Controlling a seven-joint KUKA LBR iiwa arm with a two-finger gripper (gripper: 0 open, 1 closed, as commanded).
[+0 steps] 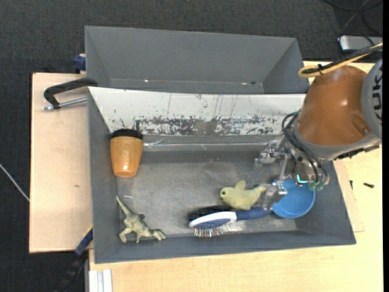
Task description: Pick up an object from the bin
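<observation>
Apparently my tool (pixel 278 176) hangs at the right of the frame, just above the blue round dish (pixel 296 204) in the grey bin's (pixel 182 181) lower right corner, likely because that lies nearest the arm, though I cannot tell whether it is spread or pressed together.

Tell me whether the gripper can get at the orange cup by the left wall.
Probably yes. The cup sits alone with nothing on it, and bare floor lies between it and the gripper, which is over the blue bowl.
</observation>
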